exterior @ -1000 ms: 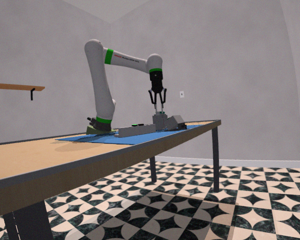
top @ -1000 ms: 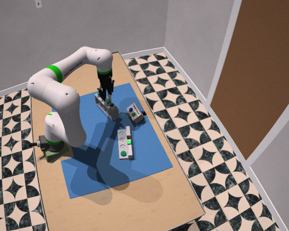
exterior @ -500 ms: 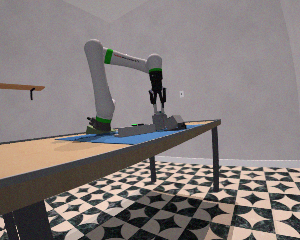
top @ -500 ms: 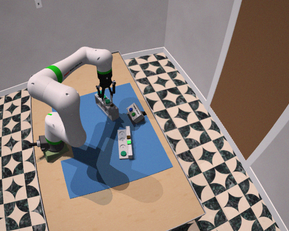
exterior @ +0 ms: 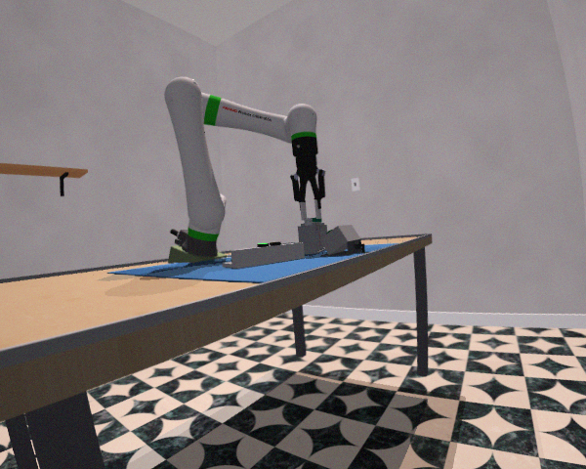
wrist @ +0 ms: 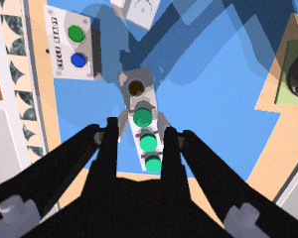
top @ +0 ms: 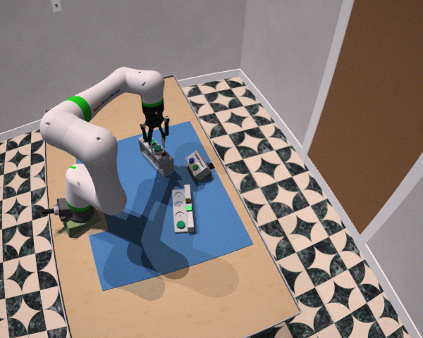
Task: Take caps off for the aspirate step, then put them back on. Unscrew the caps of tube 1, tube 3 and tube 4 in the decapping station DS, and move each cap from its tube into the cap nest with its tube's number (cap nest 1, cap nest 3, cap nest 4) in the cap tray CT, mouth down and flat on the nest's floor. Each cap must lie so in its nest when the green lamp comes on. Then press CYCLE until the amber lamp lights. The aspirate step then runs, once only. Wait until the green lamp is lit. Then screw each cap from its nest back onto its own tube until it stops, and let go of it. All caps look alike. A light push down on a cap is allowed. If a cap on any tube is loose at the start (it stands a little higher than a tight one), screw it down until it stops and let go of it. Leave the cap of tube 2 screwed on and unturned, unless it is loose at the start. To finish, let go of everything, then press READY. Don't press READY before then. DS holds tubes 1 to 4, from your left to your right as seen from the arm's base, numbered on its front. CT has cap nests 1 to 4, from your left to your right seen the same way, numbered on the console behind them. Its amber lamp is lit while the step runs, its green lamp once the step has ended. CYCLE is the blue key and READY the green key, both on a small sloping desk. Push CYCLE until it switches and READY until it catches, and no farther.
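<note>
The grey decapping station (top: 156,154) stands on the blue mat. In the wrist view it carries three green caps (wrist: 148,143) in a row. The tube at the end nearest the cap tray is open (wrist: 135,87). My gripper (wrist: 142,117) hangs over the station, also seen in the side view (exterior: 311,214). Its fingers stand open on either side of the cap (wrist: 142,117) next to the open tube, not touching it. The cap tray (top: 182,213) holds one green cap (top: 181,224) in its end nest nearest the camera. The tray's green lamp (top: 188,208) is lit.
The sloping key desk (top: 199,165) with the blue key (top: 191,160) and green key (top: 195,167) stands right of the station. The arm's base (top: 77,218) is at the table's left edge. The other tray nests look empty.
</note>
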Controlling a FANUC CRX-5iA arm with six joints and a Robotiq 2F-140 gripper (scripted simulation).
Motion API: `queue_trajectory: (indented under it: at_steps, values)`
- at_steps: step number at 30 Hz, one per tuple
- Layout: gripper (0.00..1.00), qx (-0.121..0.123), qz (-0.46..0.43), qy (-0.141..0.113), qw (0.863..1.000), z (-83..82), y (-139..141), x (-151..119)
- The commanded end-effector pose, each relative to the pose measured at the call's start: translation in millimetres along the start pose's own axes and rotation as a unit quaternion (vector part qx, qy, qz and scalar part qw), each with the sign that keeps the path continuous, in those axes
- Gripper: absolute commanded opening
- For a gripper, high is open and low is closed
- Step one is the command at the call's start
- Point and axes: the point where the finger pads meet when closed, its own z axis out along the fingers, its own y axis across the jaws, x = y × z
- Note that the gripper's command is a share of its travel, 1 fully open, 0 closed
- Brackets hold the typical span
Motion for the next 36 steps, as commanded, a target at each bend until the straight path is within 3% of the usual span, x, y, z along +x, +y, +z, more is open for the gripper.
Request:
queue_trajectory:
  at_steps: [1,10,13,14,16,20,24,27,30,32,34,35,36]
  values:
    - [0.35,0.0,0.0,0.0,1.0,-10.8,-0.1,-0.1]
    - [0.35,0.0,0.0,0.0,1.0,-37.8,-0.1,-0.1]
    - [0.35,0.0,0.0,0.0,1.0,-38.8,-0.1,-0.1]
    - [0.29,0.0,-0.042,0.0,0.999,-38.8,0.6,8.2]
    - [0.29,0.0,-0.125,0.0,0.992,-38.8,2.0,24.8]
    - [0.29,0.0,-0.166,0.0,0.986,-38.8,2.7,33.1]
    - [0.29,0.0,-0.247,0.0,0.969,-38.8,4.1,49.7]
    - [0.29,0.001,-0.318,0.001,0.948,-38.8,5.5,66.3]
    - [0.29,0.0,-0.327,0.0,0.945,-38.8,5.5,66.3]
    - [0.29,0.0,-0.401,0.001,0.916,-38.8,6.9,83.0]
    - [0.29,0.0,-0.405,0.0,0.914,-38.8,6.9,83.0]
    - [0.29,0.0,-0.442,0.0,0.897,-38.8,7.6,91.3]
    - [0.29,0.0,-0.442,0.0,0.897,-38.8,7.6,91.3]
